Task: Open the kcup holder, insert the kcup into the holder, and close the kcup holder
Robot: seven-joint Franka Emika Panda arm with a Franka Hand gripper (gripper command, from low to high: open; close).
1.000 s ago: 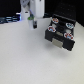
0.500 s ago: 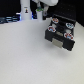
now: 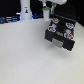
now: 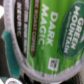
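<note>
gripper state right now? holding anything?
Gripper: shut on the kcup; the pod's green label fills the wrist view, held up above the holder.

The robot's tall white base column (image 3: 24,10) stands at the pale table (image 3: 25,55).

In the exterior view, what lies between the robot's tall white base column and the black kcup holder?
Between the robot's white base column and the kcup holder, the gripper hangs over the table.
</note>
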